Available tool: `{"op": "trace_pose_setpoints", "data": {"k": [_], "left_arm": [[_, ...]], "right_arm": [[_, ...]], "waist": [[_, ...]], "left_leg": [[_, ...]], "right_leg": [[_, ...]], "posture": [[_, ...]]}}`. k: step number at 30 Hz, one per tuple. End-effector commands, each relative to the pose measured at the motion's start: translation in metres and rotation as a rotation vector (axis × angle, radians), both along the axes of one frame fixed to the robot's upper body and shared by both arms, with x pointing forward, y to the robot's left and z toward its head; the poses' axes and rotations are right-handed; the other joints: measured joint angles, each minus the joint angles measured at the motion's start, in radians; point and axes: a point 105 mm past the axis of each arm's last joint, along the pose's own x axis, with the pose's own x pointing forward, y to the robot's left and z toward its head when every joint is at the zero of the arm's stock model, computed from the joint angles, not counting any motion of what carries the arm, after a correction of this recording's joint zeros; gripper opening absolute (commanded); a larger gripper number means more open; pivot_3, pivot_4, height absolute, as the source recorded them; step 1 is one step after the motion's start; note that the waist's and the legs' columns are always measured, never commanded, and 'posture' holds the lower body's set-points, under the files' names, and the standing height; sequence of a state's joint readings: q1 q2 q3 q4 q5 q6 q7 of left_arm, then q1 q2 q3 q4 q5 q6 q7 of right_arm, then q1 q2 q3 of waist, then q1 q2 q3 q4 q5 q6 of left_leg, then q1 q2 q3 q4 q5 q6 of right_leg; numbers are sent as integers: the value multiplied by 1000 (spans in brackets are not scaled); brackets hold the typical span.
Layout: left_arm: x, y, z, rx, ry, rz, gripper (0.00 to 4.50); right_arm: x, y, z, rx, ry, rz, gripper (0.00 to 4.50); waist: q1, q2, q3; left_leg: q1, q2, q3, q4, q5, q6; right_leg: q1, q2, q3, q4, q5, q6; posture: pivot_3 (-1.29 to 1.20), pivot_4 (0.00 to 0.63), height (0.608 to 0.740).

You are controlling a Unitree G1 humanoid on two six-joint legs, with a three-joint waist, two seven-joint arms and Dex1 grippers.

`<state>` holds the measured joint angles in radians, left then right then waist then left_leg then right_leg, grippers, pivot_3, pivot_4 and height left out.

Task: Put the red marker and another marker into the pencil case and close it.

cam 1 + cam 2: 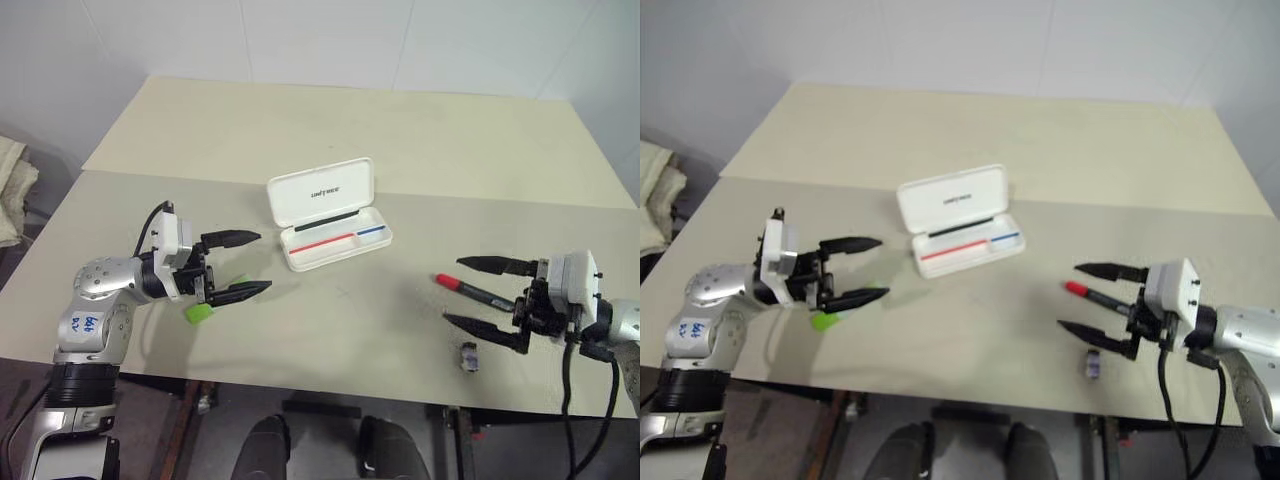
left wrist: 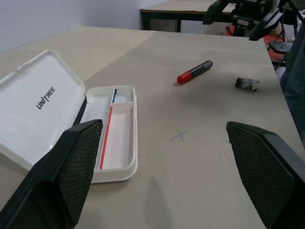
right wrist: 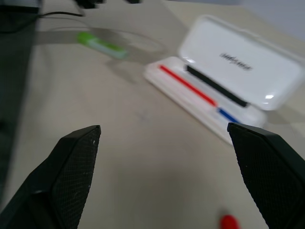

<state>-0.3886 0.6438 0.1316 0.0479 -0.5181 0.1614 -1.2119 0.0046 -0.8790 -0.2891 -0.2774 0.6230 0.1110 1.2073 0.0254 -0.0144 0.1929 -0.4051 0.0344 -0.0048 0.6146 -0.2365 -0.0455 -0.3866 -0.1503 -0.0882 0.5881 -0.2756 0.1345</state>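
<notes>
Pencil case [image 1: 330, 215] open mid-table, red marker [image 1: 472, 291] and green marker [image 1: 203, 311] outside, both grippers' jaws apart

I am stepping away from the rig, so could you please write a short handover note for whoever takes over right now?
Left gripper: open, holding nothing, hovering over the green marker.
Right gripper: open, holding nothing, above the red marker.
Pencil case: mid-table between the arms, lid open, no marker inside.
Both markers lie on the table; a small dark block lies near the red one.
Done: nothing beyond the case standing open.
Left: put both markers in, close the lid.
</notes>
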Motion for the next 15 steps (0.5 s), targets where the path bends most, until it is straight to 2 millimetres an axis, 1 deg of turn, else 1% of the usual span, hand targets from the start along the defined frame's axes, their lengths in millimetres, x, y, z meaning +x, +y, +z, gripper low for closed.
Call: {"op": "trace_pose_setpoints", "data": {"k": [1,3,5,9,12,15], "left_arm": [[-3,-7,2,19,-33,-31,4442],[-4,-10,-7,53,-29,-40,4442],[-5,-12,-11,74,-29,-45,4442],[-1,-14,-10,55,-38,-32,4442],[1,-14,-9,50,-52,-39,4442],[8,-14,-10,87,-98,5,3844]], "right_arm": [[-1,9,9,-15,-49,50,4500],[3,9,8,-10,-58,37,4500],[3,9,6,-11,-56,32,4500],[2,14,9,-18,-60,48,4500],[6,16,11,-14,-69,52,4500],[10,24,9,2,-74,76,4500]], "waist": [[-1,0,0],[0,0,0],[1,0,0],[4,-1,0],[2,-1,0],[1,-1,0]], "left_leg": [[0,0,0,0,0,0],[0,0,1,1,0,0],[0,0,2,1,0,0],[-1,0,4,1,0,0],[0,0,6,1,0,0],[0,0,7,1,0,0]], "right_leg": [[0,0,0,0,0,0],[-1,0,2,0,1,-1],[-2,0,2,1,1,-1],[-4,0,5,2,1,-1],[-5,0,7,2,2,0],[-5,0,8,2,2,0]], "posture": [[0,150,740],[0,150,740],[0,150,740],[0,150,740],[0,150,740],[0,150,740]]}}
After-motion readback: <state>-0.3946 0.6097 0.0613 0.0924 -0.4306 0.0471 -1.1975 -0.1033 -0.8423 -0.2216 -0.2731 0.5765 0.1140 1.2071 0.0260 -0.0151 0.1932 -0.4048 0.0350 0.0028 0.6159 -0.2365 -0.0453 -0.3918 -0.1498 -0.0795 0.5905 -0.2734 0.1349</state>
